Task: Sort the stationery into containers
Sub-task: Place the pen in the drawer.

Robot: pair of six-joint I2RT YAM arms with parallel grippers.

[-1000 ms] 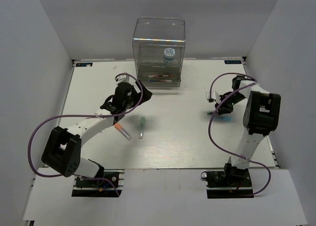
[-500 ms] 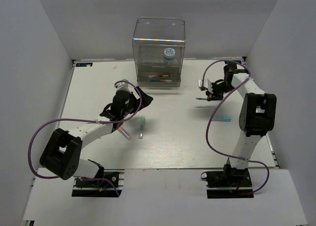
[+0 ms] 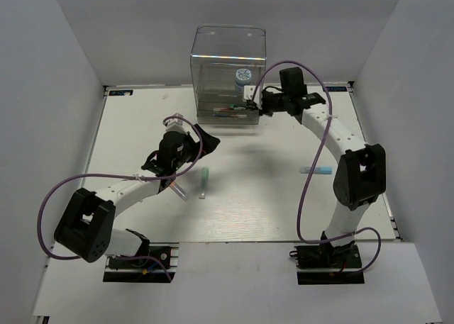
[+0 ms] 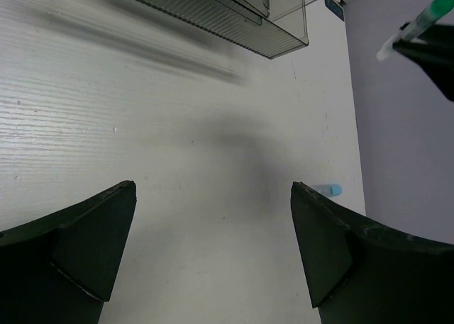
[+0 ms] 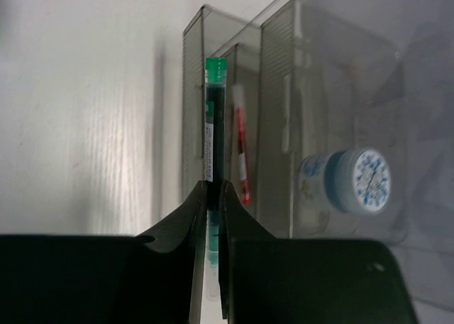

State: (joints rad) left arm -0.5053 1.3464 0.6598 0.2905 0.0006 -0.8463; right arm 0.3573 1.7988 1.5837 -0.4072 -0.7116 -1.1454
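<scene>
The clear drawer cabinet (image 3: 228,54) stands at the back of the table. My right gripper (image 3: 259,105) is at its open lower drawer, shut on a thin dark pen with a green cap (image 5: 215,118). The right wrist view shows the gripper (image 5: 214,196), a red-white pen (image 5: 241,147) in the drawer, and the blue-white roll (image 5: 351,182) inside the cabinet. My left gripper (image 3: 207,141) is open and empty above the table; its fingers (image 4: 85,246) frame bare table. A mint-green marker (image 3: 204,177) and an orange-capped marker (image 3: 175,188) lie just below it.
A light-blue marker (image 3: 317,170) lies on the table's right side and shows small in the left wrist view (image 4: 330,189). The open drawer's front (image 4: 234,12) juts toward the table. White walls enclose the table on three sides.
My right arm has swung from the table's right side to the cabinet front, carrying the green-capped pen. The left arm has barely moved.
</scene>
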